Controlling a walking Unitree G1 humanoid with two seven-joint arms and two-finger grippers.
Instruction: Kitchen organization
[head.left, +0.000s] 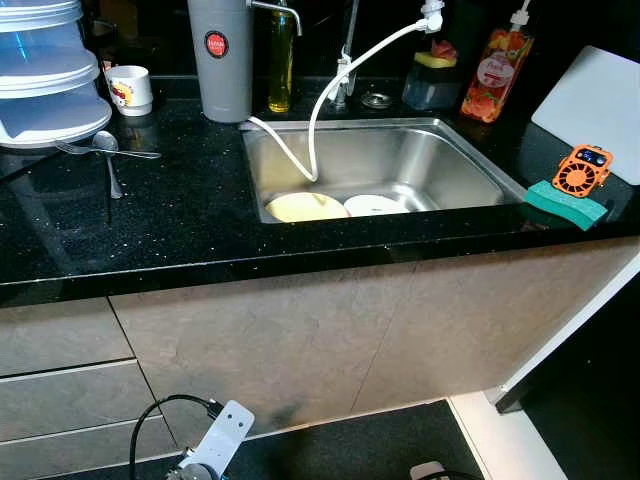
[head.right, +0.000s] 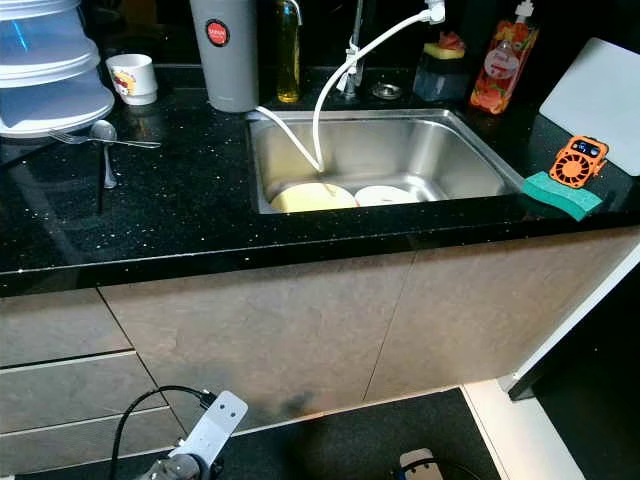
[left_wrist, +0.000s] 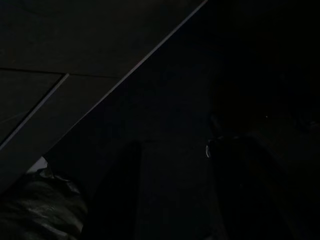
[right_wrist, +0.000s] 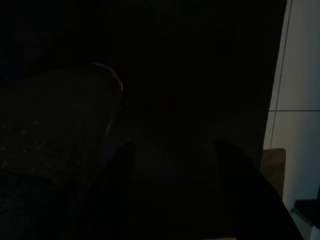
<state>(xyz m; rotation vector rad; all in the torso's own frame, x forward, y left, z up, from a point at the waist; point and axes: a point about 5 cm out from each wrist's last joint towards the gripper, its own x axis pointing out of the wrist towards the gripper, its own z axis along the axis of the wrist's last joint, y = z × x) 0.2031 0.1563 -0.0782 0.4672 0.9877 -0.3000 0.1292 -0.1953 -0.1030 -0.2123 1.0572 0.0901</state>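
Both grippers hang idle, fingers apart, holding nothing.
Left eye view: yellow and white plates (head.left: 306, 207) lie mid-frame in the steel sink (head.left: 452, 152); approach seems the step, reaching next. Wrist views: left gripper (left_wrist: 172, 192), right gripper (right_wrist: 172, 192), both dark.

Beside the shiny steel sink basin (head.left: 420, 160): speckled black stone countertop (head.left: 170, 220), green rectangular sponge (head.left: 565, 204), orange round-grilled gadget (head.left: 582, 170). Inside the sink: pale yellow round plate (head.left: 305, 207), white round plate (head.left: 374, 205).

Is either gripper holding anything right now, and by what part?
Nothing is held. Both arms hang idle below the counter; the left gripper and right gripper show parted fingers with nothing between them.
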